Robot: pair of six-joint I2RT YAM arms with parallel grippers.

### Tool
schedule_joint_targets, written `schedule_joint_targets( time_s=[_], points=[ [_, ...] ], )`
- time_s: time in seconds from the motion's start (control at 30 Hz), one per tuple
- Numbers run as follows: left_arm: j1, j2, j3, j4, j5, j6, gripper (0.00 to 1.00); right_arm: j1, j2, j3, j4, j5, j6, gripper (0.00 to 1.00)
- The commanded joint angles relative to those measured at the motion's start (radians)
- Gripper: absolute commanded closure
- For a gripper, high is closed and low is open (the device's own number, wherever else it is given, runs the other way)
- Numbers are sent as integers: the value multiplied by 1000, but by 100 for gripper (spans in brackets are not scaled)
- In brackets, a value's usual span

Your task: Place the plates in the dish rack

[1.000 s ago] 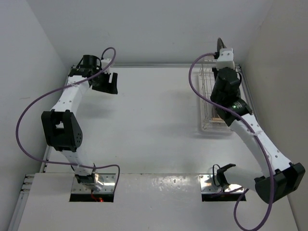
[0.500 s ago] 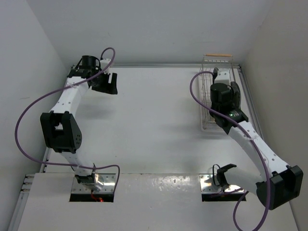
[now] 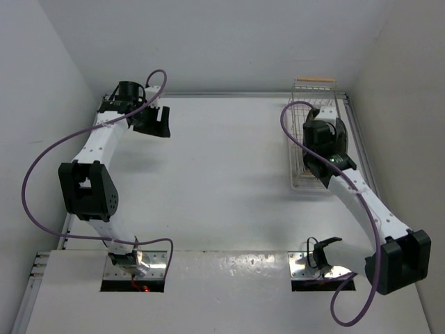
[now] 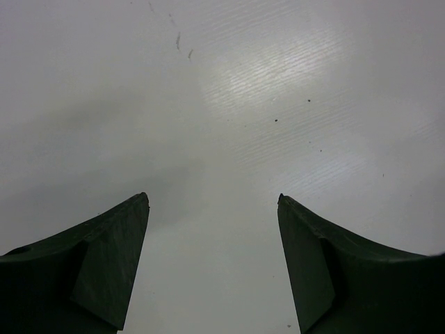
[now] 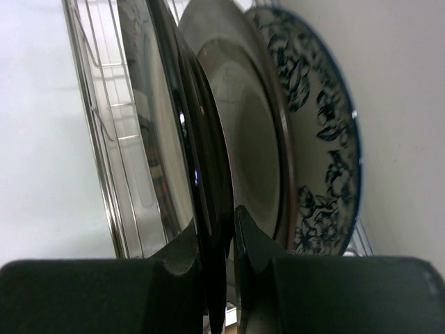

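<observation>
The dark-rimmed plate (image 5: pixel 208 160) is pinched at its rim between the narrow right jaws and stands on edge inside the dish rack (image 5: pixel 97 139), just left of the brown-rimmed plate (image 5: pixel 243 125) and the floral plate (image 5: pixel 323 132). The left jaws are spread wide over the surface (image 4: pixel 229 90), well apart.

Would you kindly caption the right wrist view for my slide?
Right tool pinching a dark-rimmed plate upright in the dish rack, beside a brown-rimmed plate and a blue floral plate.

The plates (image 5: pixel 243 139) stand side by side in the dish rack (image 3: pixel 299 149) (table's (image 3: pixel 222 174) far right).
</observation>
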State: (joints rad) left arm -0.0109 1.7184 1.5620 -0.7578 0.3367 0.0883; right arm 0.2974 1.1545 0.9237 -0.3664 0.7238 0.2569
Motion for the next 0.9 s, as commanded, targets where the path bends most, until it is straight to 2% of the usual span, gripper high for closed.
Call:
schedule_joint_targets(
  time_s=[0.0,0.3,0.63,0.87],
  points=[
    [12,-48,-5,17,13,-12,21,0,-12,14,115,3,82,100],
    [12,-48,-5,17,13,-12,21,0,30,4,129,-4,97,100],
    [12,-48,-14,17,13,-12,21,8,-6,145,165,51,-16,100],
    [12,-48,-14,26,13,-12,21,6,-15,110,152,35,4,100]
  ],
)
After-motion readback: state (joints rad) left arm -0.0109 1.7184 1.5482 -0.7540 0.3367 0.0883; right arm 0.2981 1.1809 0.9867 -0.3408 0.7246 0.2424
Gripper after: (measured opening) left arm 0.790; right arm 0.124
